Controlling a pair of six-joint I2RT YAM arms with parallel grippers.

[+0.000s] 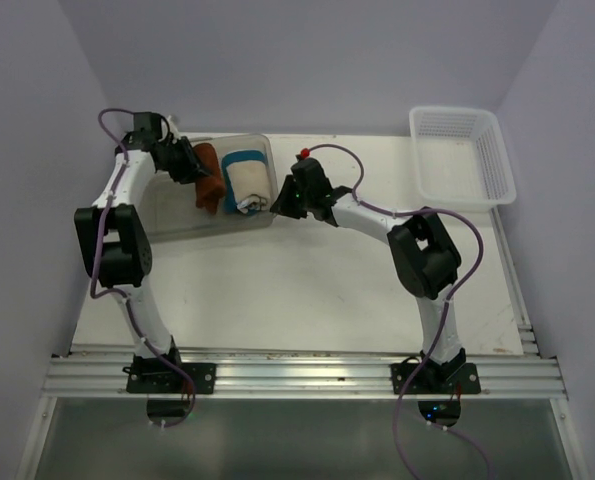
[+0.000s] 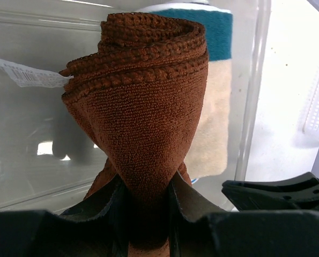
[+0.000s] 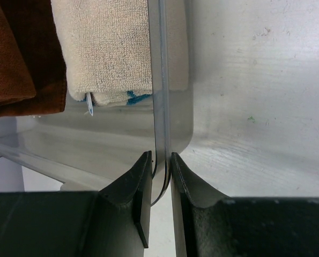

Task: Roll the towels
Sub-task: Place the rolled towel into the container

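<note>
Left gripper [image 2: 146, 195] clamps the rolled brown towel [image 2: 143, 107].
Right gripper [image 3: 160, 166] pinches one wall of the bin [image 3: 159, 80] (cream towel [image 3: 105, 48] lies inside).

Logged bin [image 1: 169, 212] on table [image 1: 307, 290], far-left part. Logged two towels inside: left towel [image 1: 209, 180] just beside right towel [image 1: 249, 183], the latter against the bin's right wall. Found left gripper [image 1: 190, 166] over the bin's left half, clamped on left towel. Found right gripper [image 1: 278, 205] outside at right, pinching that wall. Noted basket [image 1: 498, 172] at far-right corner, well apart.
</note>
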